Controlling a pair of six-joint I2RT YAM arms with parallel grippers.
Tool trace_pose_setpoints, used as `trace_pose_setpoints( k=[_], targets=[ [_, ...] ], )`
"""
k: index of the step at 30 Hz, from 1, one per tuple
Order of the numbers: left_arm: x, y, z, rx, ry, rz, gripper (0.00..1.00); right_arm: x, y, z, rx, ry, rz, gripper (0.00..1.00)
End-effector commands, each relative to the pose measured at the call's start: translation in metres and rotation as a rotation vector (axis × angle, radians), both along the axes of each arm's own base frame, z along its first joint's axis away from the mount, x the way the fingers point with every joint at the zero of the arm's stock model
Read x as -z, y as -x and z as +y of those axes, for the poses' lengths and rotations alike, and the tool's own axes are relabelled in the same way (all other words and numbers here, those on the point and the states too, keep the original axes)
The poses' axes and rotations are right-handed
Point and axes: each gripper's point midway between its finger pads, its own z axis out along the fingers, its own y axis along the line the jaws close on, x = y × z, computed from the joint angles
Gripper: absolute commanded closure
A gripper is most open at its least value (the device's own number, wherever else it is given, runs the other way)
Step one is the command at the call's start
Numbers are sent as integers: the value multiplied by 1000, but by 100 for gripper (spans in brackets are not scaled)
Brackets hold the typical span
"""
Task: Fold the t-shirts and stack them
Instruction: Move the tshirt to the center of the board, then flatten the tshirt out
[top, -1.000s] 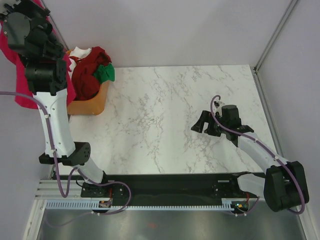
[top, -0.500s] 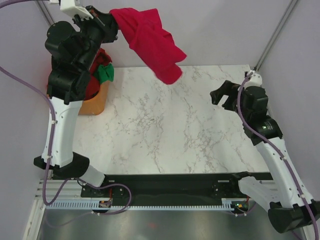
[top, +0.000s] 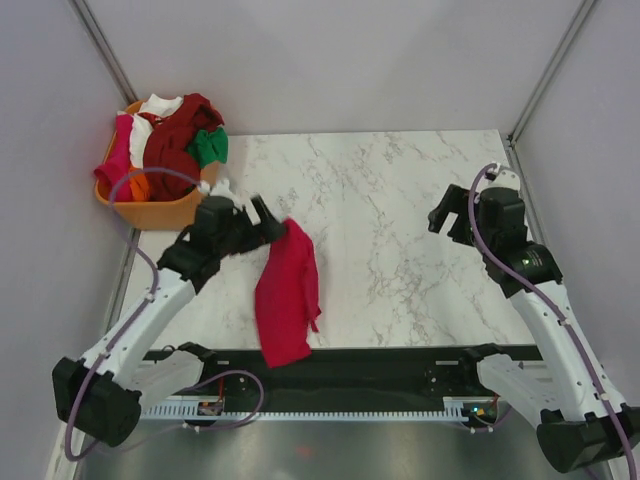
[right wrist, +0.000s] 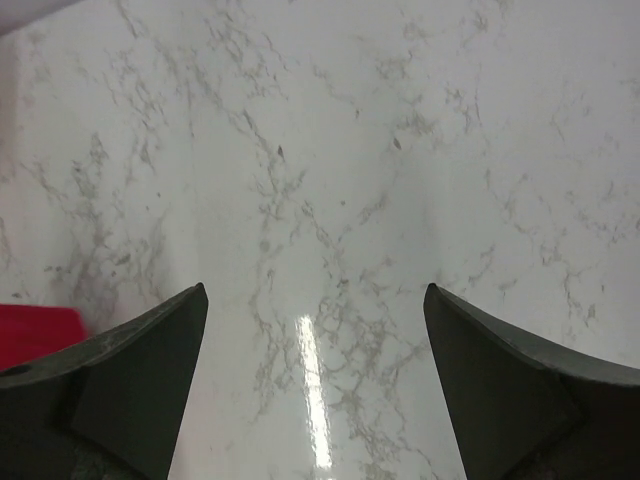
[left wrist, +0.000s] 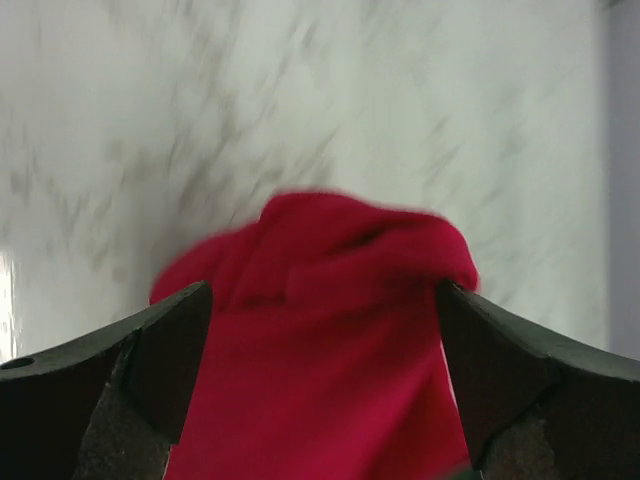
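A crimson red t-shirt lies in a long rumpled strip on the marble table, from my left gripper down past the table's front edge. In the left wrist view the red t-shirt fills the gap between the fingers of the left gripper, whose jaws stand wide apart and do not pinch it. My right gripper hovers open over the right side of the table, nothing between its fingers. A corner of the red t-shirt shows at the left edge of the right wrist view.
An orange basket at the back left corner holds maroon, white, green, magenta and orange t-shirts. Grey walls and metal posts close off the back and sides.
My left arm swung from high at the back left down to the near left of the table, bringing the red t-shirt, and its jaws opened. The right arm rose and is still moving.
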Motion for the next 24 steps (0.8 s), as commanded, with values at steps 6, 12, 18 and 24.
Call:
trace_pose_setpoints(
  k=[6, 12, 18, 24],
  targets=[
    [124, 80, 3, 21, 74, 325, 0, 67, 29, 37, -170, -112, 146, 2],
    [120, 80, -3, 41, 73, 321, 0, 108, 53, 118, -433, -85, 281, 10],
    [126, 96, 20, 19, -62, 358, 1, 133, 108, 203, -638, 24, 304, 25],
    [122, 97, 26, 20, -102, 327, 0, 166, 147, 269, -765, 209, 366, 35]
  ],
)
